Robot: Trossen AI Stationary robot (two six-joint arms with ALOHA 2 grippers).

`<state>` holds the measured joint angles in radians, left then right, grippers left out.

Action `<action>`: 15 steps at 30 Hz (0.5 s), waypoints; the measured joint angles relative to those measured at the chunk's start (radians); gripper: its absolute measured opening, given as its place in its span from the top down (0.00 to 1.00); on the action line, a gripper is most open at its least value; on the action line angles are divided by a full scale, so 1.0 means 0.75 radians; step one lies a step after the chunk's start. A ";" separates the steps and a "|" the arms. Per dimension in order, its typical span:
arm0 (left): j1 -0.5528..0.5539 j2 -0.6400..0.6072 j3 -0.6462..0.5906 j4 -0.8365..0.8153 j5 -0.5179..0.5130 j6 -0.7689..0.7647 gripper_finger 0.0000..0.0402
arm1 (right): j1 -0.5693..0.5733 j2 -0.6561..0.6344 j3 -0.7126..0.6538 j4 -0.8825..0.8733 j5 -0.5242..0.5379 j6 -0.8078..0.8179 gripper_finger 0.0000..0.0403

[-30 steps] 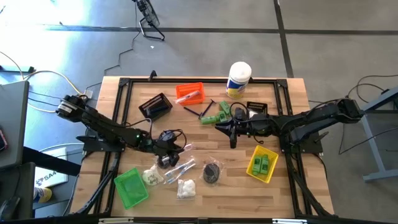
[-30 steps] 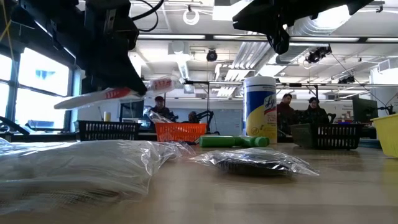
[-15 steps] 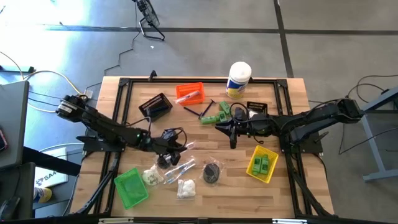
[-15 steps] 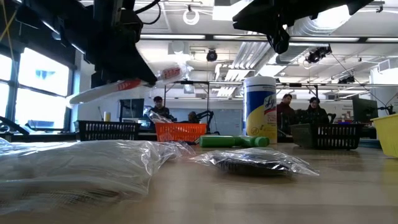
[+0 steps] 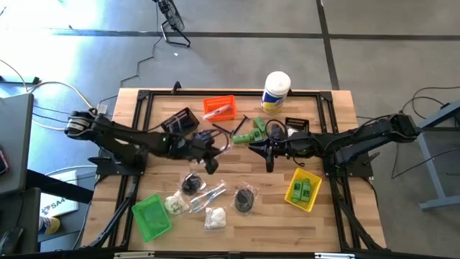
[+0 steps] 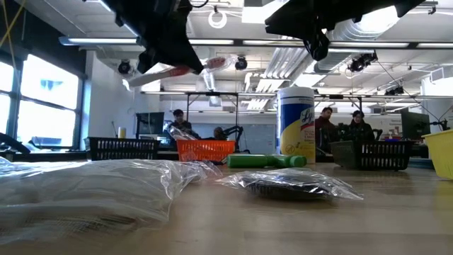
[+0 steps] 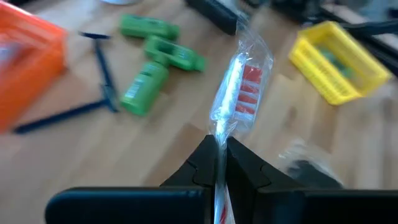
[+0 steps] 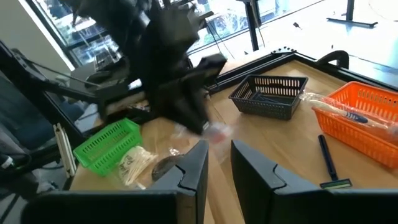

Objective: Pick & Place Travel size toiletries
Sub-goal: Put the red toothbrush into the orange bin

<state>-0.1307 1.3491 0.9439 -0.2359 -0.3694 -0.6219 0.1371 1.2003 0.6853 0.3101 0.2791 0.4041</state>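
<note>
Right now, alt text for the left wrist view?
The left gripper is shut on a clear-wrapped toothbrush, held above the wooden table. Beyond it lie three green bottles, an orange bin and a yellow bin.

Left gripper raised mid-table, fingers pinched; right gripper hovers, fingers slightly parted

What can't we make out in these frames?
- Left claw, high view: the arm covers its tip and the wrapped toothbrush.
- Orange bin, low view: its wall hides the contents.
- Yellow bin, low view: cut off by the edge.
- Print on the toothbrush wrapper, left wrist view: blurred.
</note>
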 joint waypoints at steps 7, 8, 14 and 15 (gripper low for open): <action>0.203 0.001 0.092 -0.164 -0.004 0.070 0.97 | -0.001 -0.010 0.000 -0.014 -0.039 -0.096 0.85; 0.235 0.001 0.095 -0.169 -0.004 0.084 0.97 | -0.002 -0.010 0.000 -0.014 -0.039 -0.115 0.85; 0.401 0.001 0.100 -0.155 -0.005 0.164 0.97 | -0.010 -0.010 0.000 -0.010 -0.025 -0.160 0.85; 0.427 0.001 0.100 -0.148 -0.005 0.180 0.97 | -0.012 -0.010 0.000 -0.011 -0.025 -0.161 0.85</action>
<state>0.1898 1.3495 1.0191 -0.3466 -0.3733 -0.4869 0.1281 1.1931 0.6853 0.3020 0.2603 0.2837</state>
